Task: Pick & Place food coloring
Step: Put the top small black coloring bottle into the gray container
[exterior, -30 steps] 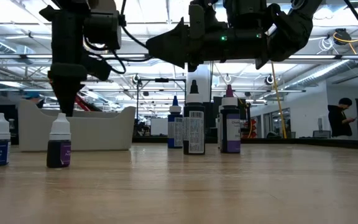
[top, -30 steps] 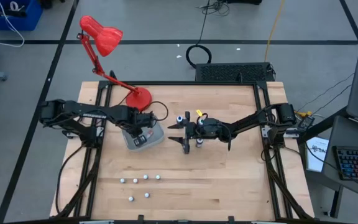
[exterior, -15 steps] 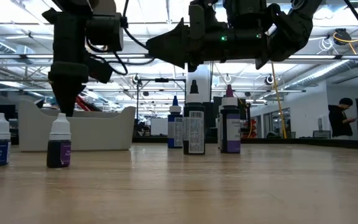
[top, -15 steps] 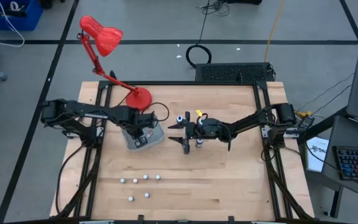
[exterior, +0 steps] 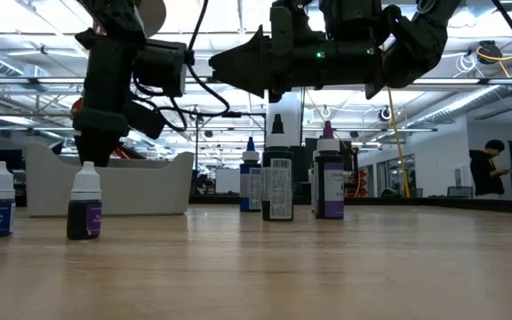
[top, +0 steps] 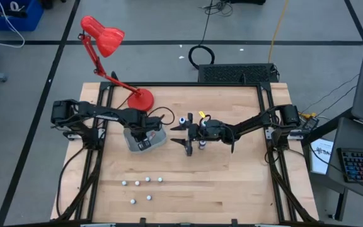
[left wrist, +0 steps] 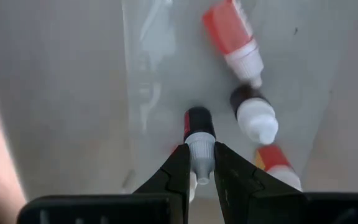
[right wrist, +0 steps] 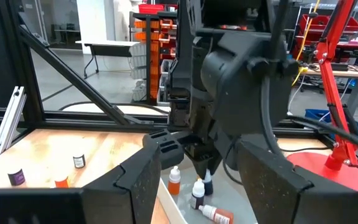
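One dark bottle (left wrist: 199,134) with a white cap is clamped between the left gripper (left wrist: 197,167) fingers, inside the tray (top: 157,139), near its floor. At least four more bottles lie in the tray beside it: a red one (left wrist: 234,37), a dark one (left wrist: 253,114), an orange one (left wrist: 277,165) partly hidden by a finger, one mostly hidden behind the held bottle. Six small bottles (top: 142,188) stand in a loose cluster on the table (top: 232,183) near its front edge, well apart from the tray. Four taller bottles (exterior: 289,185) stand mid-table, under the right gripper (top: 183,135), which hangs there with jaws spread, holding nothing. Red lamp (top: 106,41) base sits just behind the tray. A person (exterior: 485,173) stands in the room's background.
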You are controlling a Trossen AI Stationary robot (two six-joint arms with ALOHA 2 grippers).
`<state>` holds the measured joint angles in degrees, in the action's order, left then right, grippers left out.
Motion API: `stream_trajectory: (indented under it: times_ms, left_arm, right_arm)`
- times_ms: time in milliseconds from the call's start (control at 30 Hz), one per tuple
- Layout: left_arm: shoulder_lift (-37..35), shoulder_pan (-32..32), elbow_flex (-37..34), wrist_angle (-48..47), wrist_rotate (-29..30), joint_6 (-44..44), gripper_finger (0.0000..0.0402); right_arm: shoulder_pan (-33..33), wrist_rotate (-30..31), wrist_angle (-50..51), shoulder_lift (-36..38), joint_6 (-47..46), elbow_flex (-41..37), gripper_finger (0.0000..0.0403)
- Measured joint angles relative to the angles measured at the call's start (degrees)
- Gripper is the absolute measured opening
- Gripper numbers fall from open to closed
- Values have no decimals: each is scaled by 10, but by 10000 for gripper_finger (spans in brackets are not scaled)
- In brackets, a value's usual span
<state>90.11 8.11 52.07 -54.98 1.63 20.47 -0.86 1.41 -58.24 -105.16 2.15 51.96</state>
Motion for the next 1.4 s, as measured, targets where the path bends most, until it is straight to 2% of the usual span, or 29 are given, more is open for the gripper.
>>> stream_trajectory:
  times_ms: [233,500,1400]
  left_arm:
    - [7,0,-1,6,0,-8,54]
    - [0,0,-3,12,2,-8,81]
    - [1,0,-3,14,-1,-12,88]
  right_arm:
    - [0,0,2,0,0,0,196]
    - [0,0,3,0,0,0,196]
    - [0,0,3,0,0,0,196]
